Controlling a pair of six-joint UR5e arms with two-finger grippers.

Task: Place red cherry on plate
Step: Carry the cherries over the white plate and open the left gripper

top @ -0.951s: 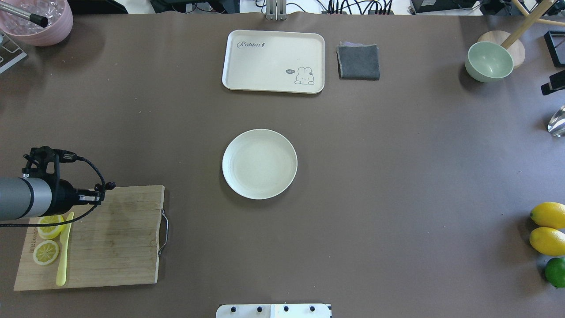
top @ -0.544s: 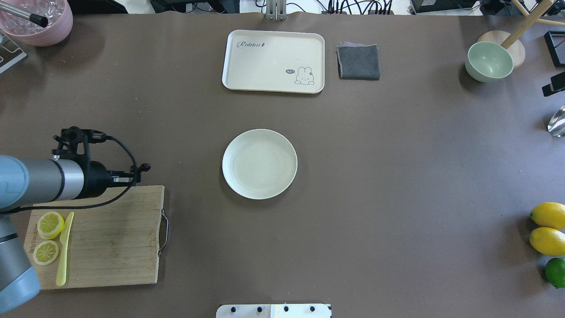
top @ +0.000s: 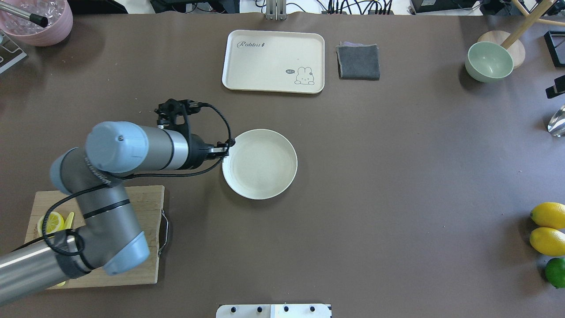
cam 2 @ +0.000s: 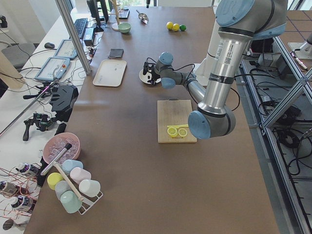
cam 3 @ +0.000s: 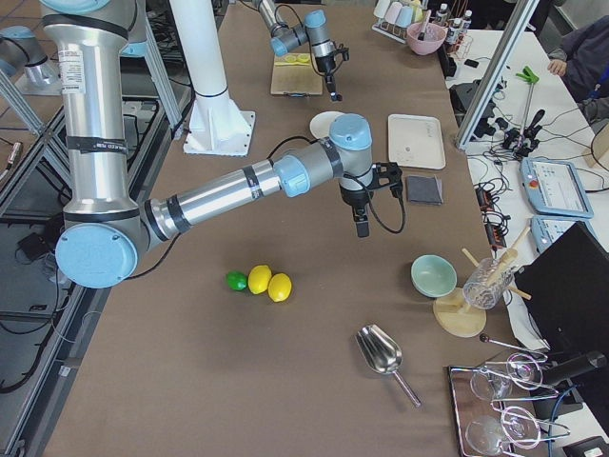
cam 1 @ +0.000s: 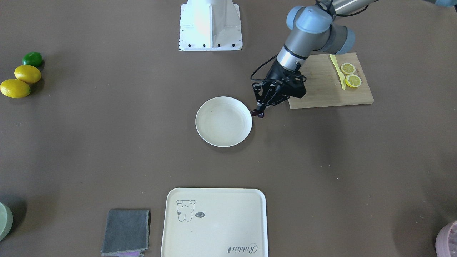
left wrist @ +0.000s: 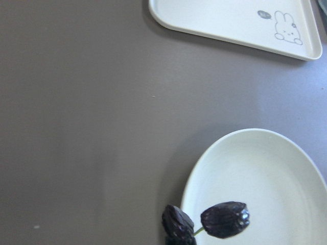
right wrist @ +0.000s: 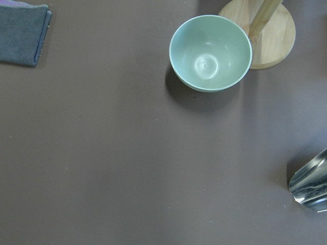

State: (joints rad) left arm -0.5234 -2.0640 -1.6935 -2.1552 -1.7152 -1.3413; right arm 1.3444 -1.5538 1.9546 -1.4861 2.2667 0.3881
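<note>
Moved my left gripper point(cam 1: 259, 108) from board point(top: 148, 198) to plate point(top: 273, 176) rim, pinching red cherry point(left wrist: 225, 219); I'd go further inward, lower, then release.

Matt plate point(top: 259, 164), wrinkled red cherry point(left wrist: 225, 219)

You're looking at near-black maroon, green-stemmed cherries point(left wrist: 226, 219) and a plain cream plate point(top: 260, 170) on a flat brown table point(top: 397, 176). Your cream tray point(top: 265, 48) has a little grey bunny doodle and grey lettering, and the cloth point(top: 358, 62) is charcoal grey.
</note>
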